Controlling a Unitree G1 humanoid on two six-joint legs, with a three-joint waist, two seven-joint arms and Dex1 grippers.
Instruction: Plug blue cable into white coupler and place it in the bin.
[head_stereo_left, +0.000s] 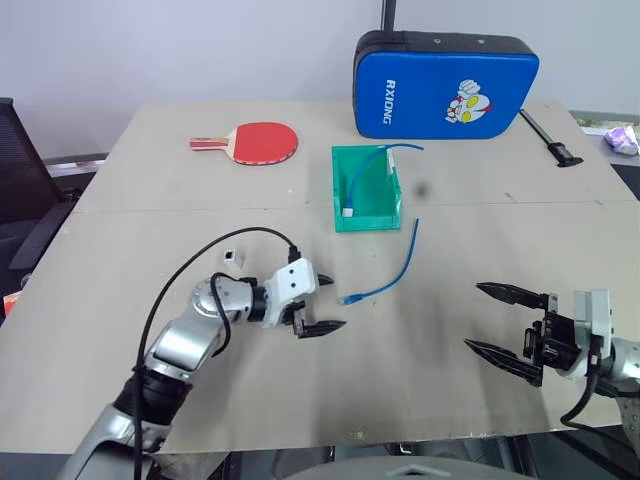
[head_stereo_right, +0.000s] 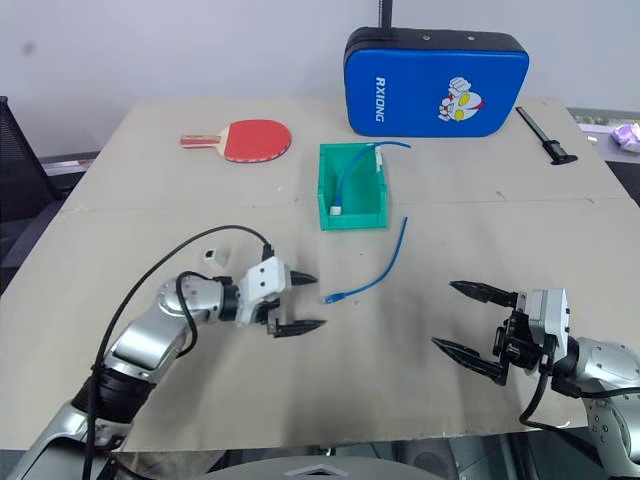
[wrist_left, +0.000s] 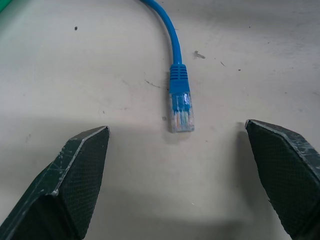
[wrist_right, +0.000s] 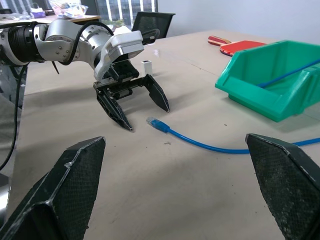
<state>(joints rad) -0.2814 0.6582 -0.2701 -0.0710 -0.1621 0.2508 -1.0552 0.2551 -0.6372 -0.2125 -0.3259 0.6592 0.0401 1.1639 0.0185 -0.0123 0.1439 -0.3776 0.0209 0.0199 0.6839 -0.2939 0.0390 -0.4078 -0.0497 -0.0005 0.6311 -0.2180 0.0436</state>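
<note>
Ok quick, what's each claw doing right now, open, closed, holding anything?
Left claw: open, empty, facing the blue cable plug.
Right claw: open, empty.

Silver-grey arms, white wrist blocks, black cables, black-fingered left pincer (head_stereo_left: 321, 306).

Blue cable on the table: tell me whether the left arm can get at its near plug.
Probably yes: the left end effector is open, facing the blue cable, whose near plug lies on bare table between the fingers.

white coupler (head_stereo_left: 231, 255) small but showing its socket, purple object (head_stereo_left: 621, 139) cut off at edge
</note>
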